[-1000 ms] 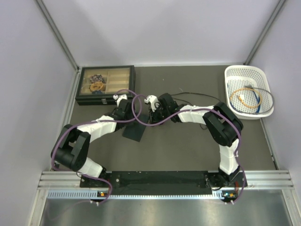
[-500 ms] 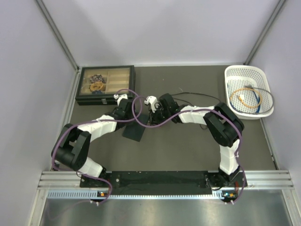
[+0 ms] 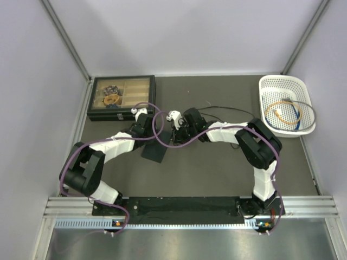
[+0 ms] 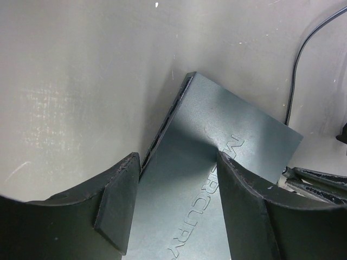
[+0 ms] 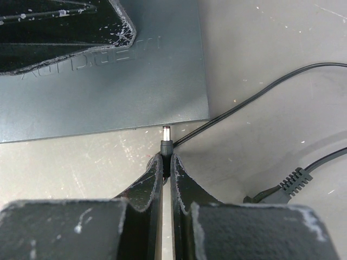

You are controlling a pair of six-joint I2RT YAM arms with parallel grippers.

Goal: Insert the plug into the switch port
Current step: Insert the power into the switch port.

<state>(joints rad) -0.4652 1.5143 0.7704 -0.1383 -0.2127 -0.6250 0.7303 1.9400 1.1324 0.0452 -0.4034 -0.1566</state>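
Observation:
The dark grey switch lies flat on the mat at mid-table. In the left wrist view the switch fills the space between my open left gripper; one finger stands by its slotted edge, the other finger over its top. My right gripper is shut on the black barrel plug. The plug's silver tip points at the switch's near edge and stops just short of it. The port itself is hidden. In the top view both grippers, left and right, meet at the switch.
A black compartment case with clear top stands at the back left. A white basket holding orange and blue cables stands at the back right. The plug's thin black lead trails off right; another lead with a ribbed sleeve lies beside it.
Almost nothing. The switch and the left gripper have not moved; the right gripper still holds the plug at the switch's edge.

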